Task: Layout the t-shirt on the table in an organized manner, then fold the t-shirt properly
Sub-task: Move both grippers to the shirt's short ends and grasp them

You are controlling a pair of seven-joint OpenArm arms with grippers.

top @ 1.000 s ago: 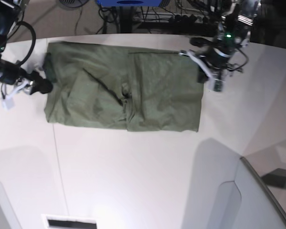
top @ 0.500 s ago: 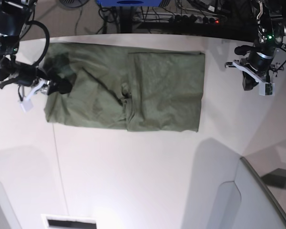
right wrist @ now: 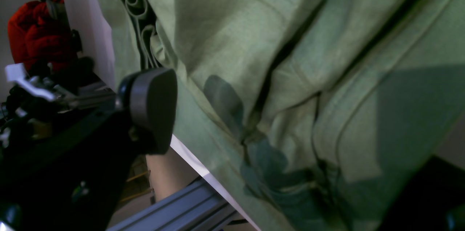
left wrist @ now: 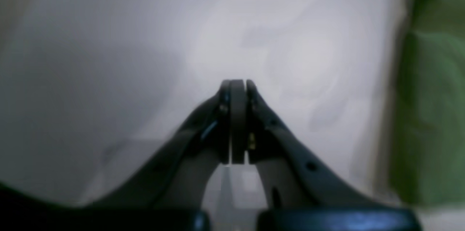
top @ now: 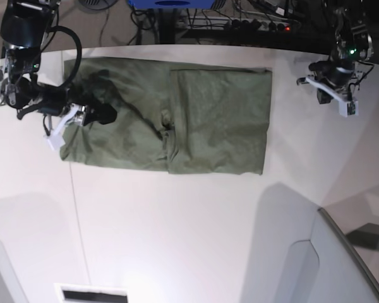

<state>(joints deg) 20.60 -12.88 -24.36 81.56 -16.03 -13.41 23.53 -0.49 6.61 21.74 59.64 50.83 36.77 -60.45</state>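
Since the earlier frames, the right gripper (top: pixel 104 113) had pushed further in over the shirt's sleeve end from the table edge, while the left gripper (top: pixel 333 96) had pulled away from the shirt's corner and moved out over the bare table. The olive-green short-sleeved soft fabric t-shirt (top: pixel 177 120) lay flat on the large white smooth tabletop (top: pixel 177 233), folded into a broad rectangle with one panel doubled over on the side nearer the left arm and a dark diagonal crease running toward its middle. In the base view the right arm's black body and white bracket sat over the shirt's end on that view's left, casting a shadow on the cloth. The right wrist view showed one black rounded finger pad (right wrist: pixel 152 109) standing clear just above the green fabric (right wrist: pixel 290 78), with layered hems and a folded sleeve beneath it; the jaws were spread wide and nothing was between them. The left wrist view, blurred, showed the two dark fingers (left wrist: pixel 236 122) pressed together with nothing between them, over bare white table (left wrist: pixel 145 42), the shirt's green edge (left wrist: pixel 428 114) off to one side and apart from them. A grey-white angled panel (top: pixel 341 265) occupied the near corner.
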